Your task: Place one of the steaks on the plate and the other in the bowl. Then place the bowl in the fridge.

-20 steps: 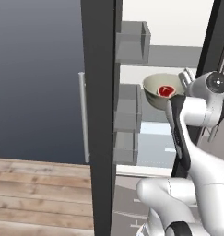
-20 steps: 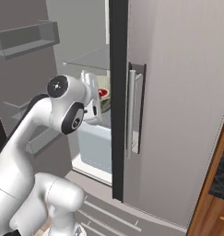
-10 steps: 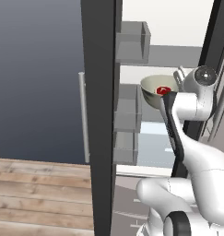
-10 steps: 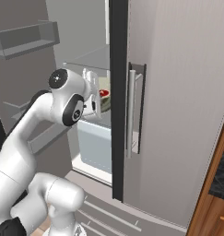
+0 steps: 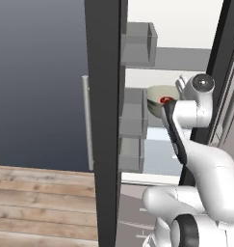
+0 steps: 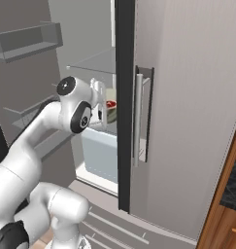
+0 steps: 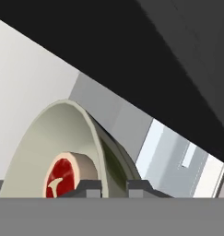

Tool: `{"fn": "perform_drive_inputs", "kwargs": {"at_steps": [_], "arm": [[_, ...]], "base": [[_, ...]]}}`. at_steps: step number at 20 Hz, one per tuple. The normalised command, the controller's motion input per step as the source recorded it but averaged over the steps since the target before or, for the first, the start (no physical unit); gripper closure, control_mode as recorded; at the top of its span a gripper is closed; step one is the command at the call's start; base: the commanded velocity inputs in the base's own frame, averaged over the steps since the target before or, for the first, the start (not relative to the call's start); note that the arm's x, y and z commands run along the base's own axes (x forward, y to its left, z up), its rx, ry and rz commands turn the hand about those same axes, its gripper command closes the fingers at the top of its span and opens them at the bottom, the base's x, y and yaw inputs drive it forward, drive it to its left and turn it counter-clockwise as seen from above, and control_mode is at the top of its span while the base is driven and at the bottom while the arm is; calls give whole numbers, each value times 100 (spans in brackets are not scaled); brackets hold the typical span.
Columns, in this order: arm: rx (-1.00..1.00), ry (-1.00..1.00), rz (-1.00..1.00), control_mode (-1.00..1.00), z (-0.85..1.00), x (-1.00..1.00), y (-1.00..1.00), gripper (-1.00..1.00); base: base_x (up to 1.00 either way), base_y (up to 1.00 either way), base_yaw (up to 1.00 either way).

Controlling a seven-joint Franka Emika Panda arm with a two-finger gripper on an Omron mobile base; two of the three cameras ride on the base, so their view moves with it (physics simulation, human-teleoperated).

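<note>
Bowl (image 7: 53,152) with red steak (image 7: 62,177) pinched at rim by pincer (image 7: 114,186), carried level inside fridge (image 6: 187,121) for shelving.

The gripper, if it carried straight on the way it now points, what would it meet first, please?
The gripper is shut on the rim of the bowl, which holds the red steak. Beyond the bowl, the line seems to run to the fridge's pale inner wall or a grey shelf; depth is unclear.
</note>
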Motion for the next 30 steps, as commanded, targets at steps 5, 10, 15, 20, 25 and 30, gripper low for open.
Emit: {"fn": "perform_drive_inputs", "kwargs": {"at_steps": [5,10,15,20,25,30], "arm": [[3,0,-2,-100,-35,66,1,100],[0,0,-2,-100,-16,81,0,100],[0,0,0,-100,-8,74,0,100],[0,1,0,-100,-20,58,-25,100],[0,0,0,-100,-34,58,-13,100],[0,0,0,-100,-35,62,-5,100]], "base": [[0,0,0],[0,0,0],[0,0,0],[0,0,0],[0,0,0],[0,0,0]]}}
